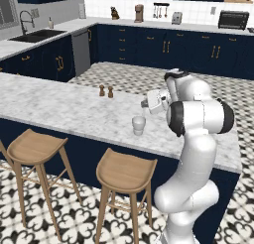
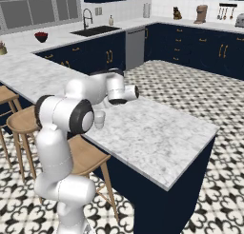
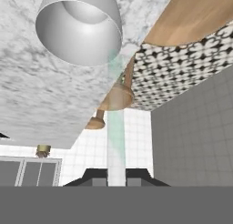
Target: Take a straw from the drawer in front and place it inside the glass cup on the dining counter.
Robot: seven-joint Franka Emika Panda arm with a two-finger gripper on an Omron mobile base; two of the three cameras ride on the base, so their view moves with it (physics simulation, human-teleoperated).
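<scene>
A: Why does the hand [image 3: 116,181] hang over the tabletop [image 1: 59,109] like that?

B: It is lining up the straw [image 3: 116,141] with the glass cup [image 3: 78,29]. The fingers are closed tight on the straw's near end, and the pale stick runs out from between them toward the cup's rim.

A: So the straw isn't inside yet?

B: Not as far as I can judge. Its far end looks to lie just beside the rim, off to one side of the mouth.

A: And the cup itself?

B: Upright near the tabletop's stool-side edge, above the wooden stools [image 1: 124,172], well apart from the two brown shakers [image 1: 106,91].
</scene>
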